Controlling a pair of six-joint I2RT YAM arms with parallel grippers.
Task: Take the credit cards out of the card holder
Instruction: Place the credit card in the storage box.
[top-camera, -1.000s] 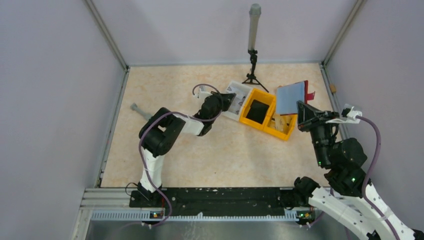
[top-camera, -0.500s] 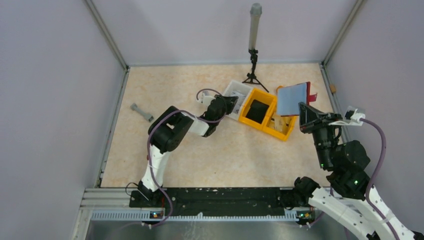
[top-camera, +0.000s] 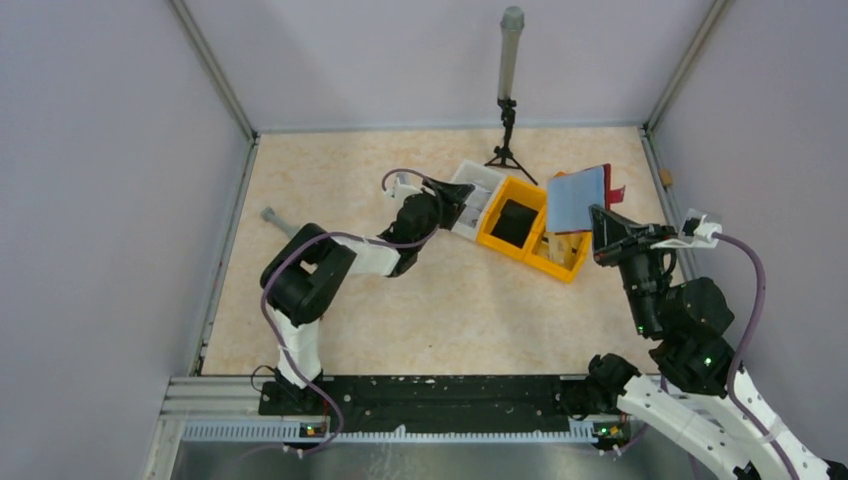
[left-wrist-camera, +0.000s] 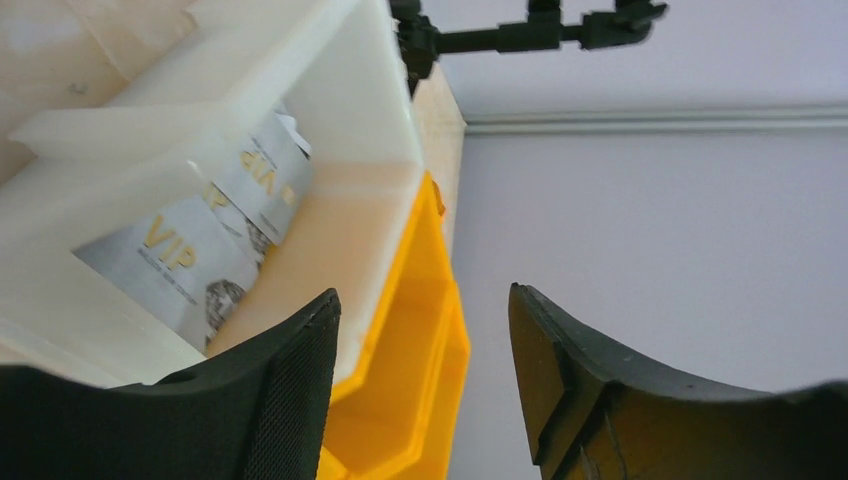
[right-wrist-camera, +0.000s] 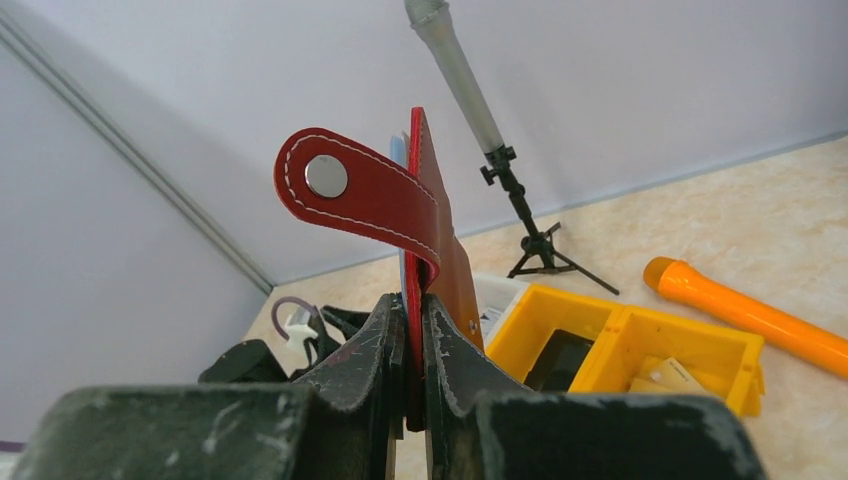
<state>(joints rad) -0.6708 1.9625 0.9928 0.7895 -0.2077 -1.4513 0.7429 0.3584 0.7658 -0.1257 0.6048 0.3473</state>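
My right gripper (right-wrist-camera: 410, 298) is shut on the lower edge of the dark red card holder (right-wrist-camera: 440, 250) and holds it upright in the air, its snap tab (right-wrist-camera: 345, 190) curling over. The holder's pale blue-grey inner sleeves lie flat against its cover, and their thin edge (right-wrist-camera: 400, 160) shows behind the tab. From above, the right gripper (top-camera: 603, 224) is over the yellow bin's right end. My left gripper (left-wrist-camera: 425, 290) is open with nothing between its fingers, at the white tray (left-wrist-camera: 330, 80), where at least three pale cards printed VIP (left-wrist-camera: 165, 260) lie. From above, the left gripper (top-camera: 452, 203) is at the tray's left side.
The yellow divided bin (top-camera: 540, 258) sits beside the white tray (top-camera: 478, 178) and has a black item in one compartment. An orange cylinder (right-wrist-camera: 745, 312) lies behind the bin. A small tripod with a grey tube (top-camera: 507, 95) stands at the back. A grey piece (top-camera: 272, 215) lies at the left.
The left gripper has gone from shut to open at the white tray, and the left arm's elbow has swung out and back. The right gripper still holds the card holder, shifted slightly left.
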